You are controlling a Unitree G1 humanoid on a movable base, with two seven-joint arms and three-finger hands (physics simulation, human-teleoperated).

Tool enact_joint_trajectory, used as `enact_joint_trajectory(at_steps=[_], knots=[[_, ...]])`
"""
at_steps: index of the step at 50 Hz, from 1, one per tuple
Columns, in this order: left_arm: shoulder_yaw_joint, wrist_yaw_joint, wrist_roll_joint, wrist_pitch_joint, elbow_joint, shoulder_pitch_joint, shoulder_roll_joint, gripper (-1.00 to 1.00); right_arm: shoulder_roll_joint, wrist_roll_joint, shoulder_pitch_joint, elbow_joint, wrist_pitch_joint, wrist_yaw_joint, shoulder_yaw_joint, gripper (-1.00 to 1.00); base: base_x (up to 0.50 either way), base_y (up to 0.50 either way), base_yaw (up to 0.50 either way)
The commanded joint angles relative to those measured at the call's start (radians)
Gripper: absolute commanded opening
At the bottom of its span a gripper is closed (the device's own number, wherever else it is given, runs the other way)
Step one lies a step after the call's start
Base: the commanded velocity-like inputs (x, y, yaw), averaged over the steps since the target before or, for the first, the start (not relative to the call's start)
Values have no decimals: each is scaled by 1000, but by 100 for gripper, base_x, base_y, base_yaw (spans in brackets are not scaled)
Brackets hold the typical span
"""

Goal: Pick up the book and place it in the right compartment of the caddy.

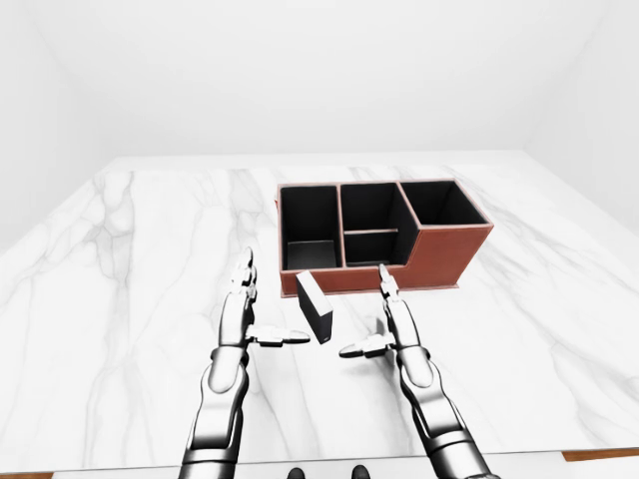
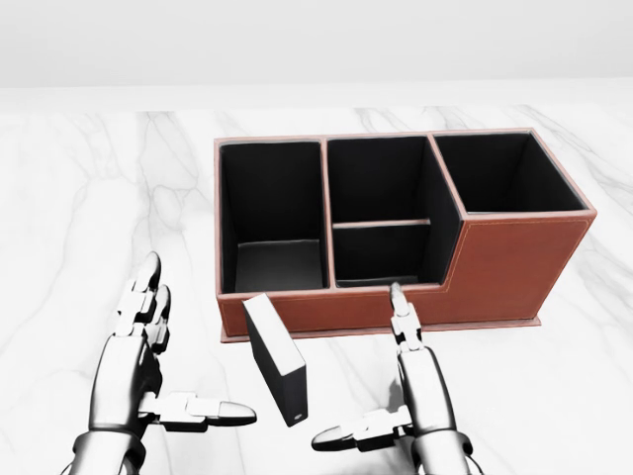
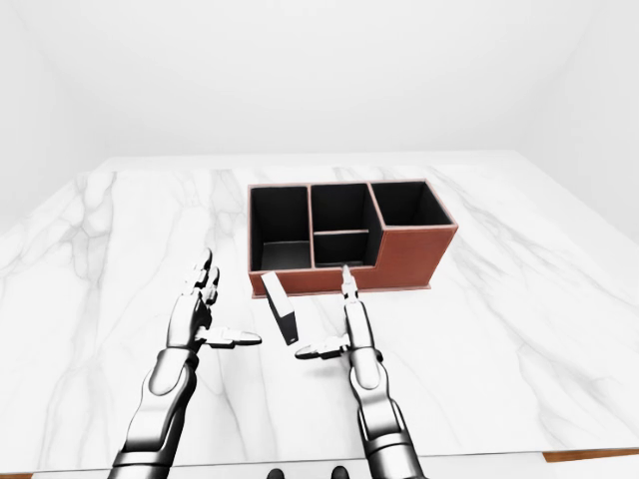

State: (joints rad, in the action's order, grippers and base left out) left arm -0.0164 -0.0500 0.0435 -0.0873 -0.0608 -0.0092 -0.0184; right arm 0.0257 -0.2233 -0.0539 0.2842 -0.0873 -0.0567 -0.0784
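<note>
In the head view the left hand stands at the lower left over the marble table, its long fingers stretched out towards the top of the view and its thumb pointing sideways to the right. It is spread wide and holds nothing; the thumb tip stops just short of the book and does not touch it.

The book, a slim dark volume with a pale edge, stands on the table between the two hands, tilted so that its upper end leans towards the caddy. Its upper corner lies just beside the caddy's low near wall, below the left compartment; whether they touch cannot be told.

To the right of the book the right hand mirrors the left: fingers extended straight up the view, the fingertips close against the caddy's wall, thumb reaching left towards the book with a gap between. It too is open and empty.

The caddy is reddish brown with black lining, its right compartment taller than the others and holding nothing
</note>
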Motion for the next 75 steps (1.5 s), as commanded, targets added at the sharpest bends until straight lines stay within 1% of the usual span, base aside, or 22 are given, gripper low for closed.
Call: enact_joint_trajectory(at_steps=[1,10,11,12,17,29,34,41,58,62,68,75], knots=[[-3,-10,-13,0,-9,-2,-1,100,24,-26,-14,32,0,-19,-36,100,0,0,0],[-2,-12,-13,0,-9,-3,0,100,40,-43,-24,41,0,-27,-58,100,0,0,0],[-1,-12,-13,4,2,-1,0,100,42,-44,-26,47,0,-30,-60,100,0,0,0],[0,-12,-12,0,-4,-1,0,100,44,-48,-25,44,0,-32,-64,100,0,0,0],[0,-13,-12,0,-6,0,0,100,57,-60,-31,62,0,-45,-80,100,0,0,0],[-2,-16,-14,0,-2,0,0,100,71,-69,-54,79,0,-54,-91,100,0,0,0],[2,-14,-11,14,18,5,2,100,80,-76,-73,111,0,-62,-94,100,0,0,0],[-2,-16,-15,0,-8,-5,0,100,90,-77,-92,133,0,-66,-96,100,0,0,0],[-3,-20,-17,0,-20,-7,-1,100,122,-97,-137,220,0,-90,-108,100,0,0,0],[-3,-20,-18,0,-20,-6,-1,100,125,-98,-161,303,0,-102,-100,100,0,0,0],[-1,-19,-16,0,-13,-4,0,100,132,-111,-189,370,0,-117,-93,100,0,0,0],[-2,-20,-17,0,-23,-8,-1,100,146,-123,-212,391,0,-122,-94,100,0,0,0]])
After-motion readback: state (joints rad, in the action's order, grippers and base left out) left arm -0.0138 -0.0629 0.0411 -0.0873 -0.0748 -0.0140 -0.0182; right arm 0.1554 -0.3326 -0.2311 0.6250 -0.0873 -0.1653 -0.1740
